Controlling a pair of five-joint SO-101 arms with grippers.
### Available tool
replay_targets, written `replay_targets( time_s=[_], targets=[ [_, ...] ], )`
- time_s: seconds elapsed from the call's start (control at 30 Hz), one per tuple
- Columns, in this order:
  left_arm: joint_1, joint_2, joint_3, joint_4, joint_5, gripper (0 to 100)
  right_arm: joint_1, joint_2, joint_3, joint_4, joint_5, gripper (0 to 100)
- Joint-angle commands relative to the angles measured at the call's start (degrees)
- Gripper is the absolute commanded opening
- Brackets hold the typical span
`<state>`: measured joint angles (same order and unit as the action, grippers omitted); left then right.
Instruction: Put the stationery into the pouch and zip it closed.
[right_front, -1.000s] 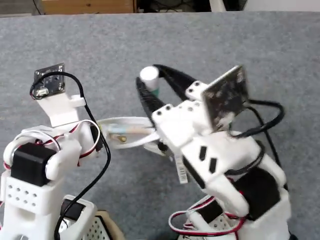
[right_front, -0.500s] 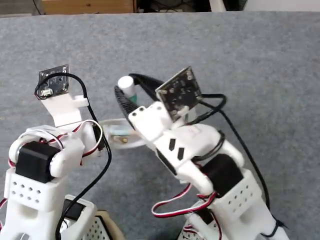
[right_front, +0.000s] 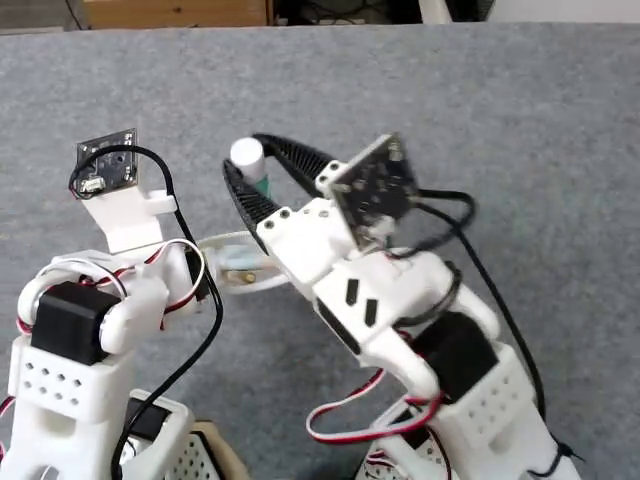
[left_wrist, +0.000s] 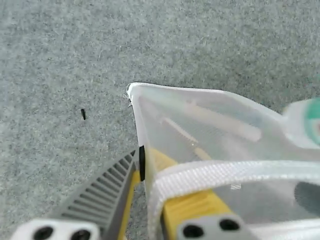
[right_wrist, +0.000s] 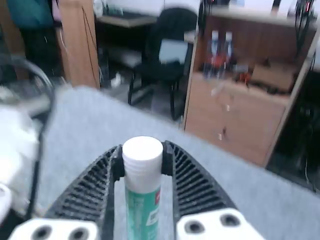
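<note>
A translucent white mesh pouch (right_front: 240, 262) lies between the two arms, with pencil-like items (left_wrist: 220, 122) showing through its wall. My left gripper (left_wrist: 145, 167) is shut on the pouch's (left_wrist: 210, 145) edge near the zipper band, one grey finger (left_wrist: 102, 192) outside it. My right gripper (right_front: 248, 157) hangs just beyond the pouch, shut on a glue stick (right_wrist: 142, 172) with a white cap and green label, held upright between the black fingers (right_wrist: 187, 175). The glue stick (left_wrist: 306, 117) also shows blurred behind the pouch in the left wrist view.
The table is covered in grey carpet-like cloth (right_front: 500, 120), with open room at the back and right. A tiny black speck (left_wrist: 83, 114) lies near the pouch's corner. Black cables (right_front: 470, 260) loop over the right arm.
My right arm has swung to the left with the glue stick, bringing it over the pouch's far side. The left arm shifted only slightly and still holds the pouch.
</note>
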<state>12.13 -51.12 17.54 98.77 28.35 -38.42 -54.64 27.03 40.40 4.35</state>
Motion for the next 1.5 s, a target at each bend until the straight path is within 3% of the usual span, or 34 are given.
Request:
replay_targets(
  time_s=[0.0,0.13,0.37,0.7,0.87,1.03,1.23,1.47],
  targets=[
    [-0.4,-0.88,-0.57,-1.85,0.09,3,-0.62,-0.84,-5.85,-1.23,-0.09,1.2],
    [-0.4,-0.88,-0.57,-1.85,0.09,3,-0.62,-0.84,-9.45,3.78,-0.53,1.2],
    [-0.4,-0.88,-0.57,-1.85,0.09,3,-0.62,-0.92,-18.51,19.87,-11.78,1.2],
    [-0.4,-0.88,-0.57,-1.85,0.09,3,-0.62,-3.91,-11.82,20.57,-12.48,1.2],
    [-0.4,-0.88,-0.57,-1.85,0.09,3,-0.62,-6.37,-10.07,20.84,-18.46,1.2],
    [-0.4,-0.88,-0.57,-1.85,0.09,3,-0.62,-6.99,-5.05,20.57,-17.85,1.2],
    [-0.4,-0.97,-0.57,-1.85,0.09,3,-0.62,-7.08,0.66,20.57,-8.44,1.2],
    [-0.4,-0.97,-0.57,-1.85,0.09,3,-0.62,-7.08,0.92,20.92,-4.13,1.2]
  ],
)
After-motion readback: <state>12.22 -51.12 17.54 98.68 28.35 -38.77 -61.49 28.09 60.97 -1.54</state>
